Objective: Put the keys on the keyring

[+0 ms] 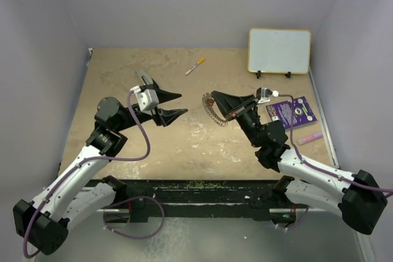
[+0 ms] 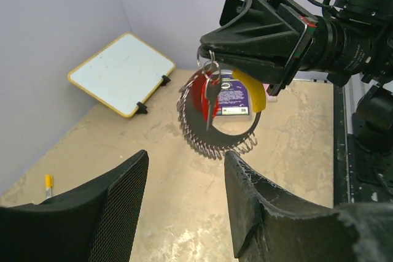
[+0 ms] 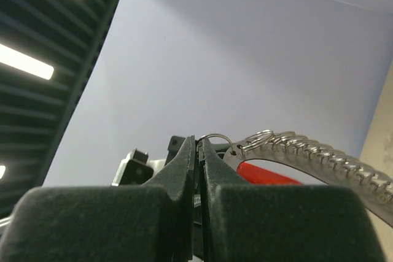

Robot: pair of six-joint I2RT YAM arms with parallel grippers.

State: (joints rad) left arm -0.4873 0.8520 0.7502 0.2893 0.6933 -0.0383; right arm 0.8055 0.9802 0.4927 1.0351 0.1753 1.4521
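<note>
Right jaws: pressed together on the top of the keyring [image 2: 215,147], lifting it off the bench [image 1: 184,151] so it hangs free | keys [image 2: 210,95]: dangling inside the keyring, red tag [image 2: 196,99] behind | left jaws: spread, facing the keyring, apparently ready to take the keys.

Plain lilac-grey walls [image 1: 202,4] close in beyond and to both sides of the jaws. Beneath them lies a mottled tan desk [image 1: 184,145]. Overhead, bright strip lights [image 3: 24,62] run along a dark slatted ceiling [image 3: 61,35].
</note>
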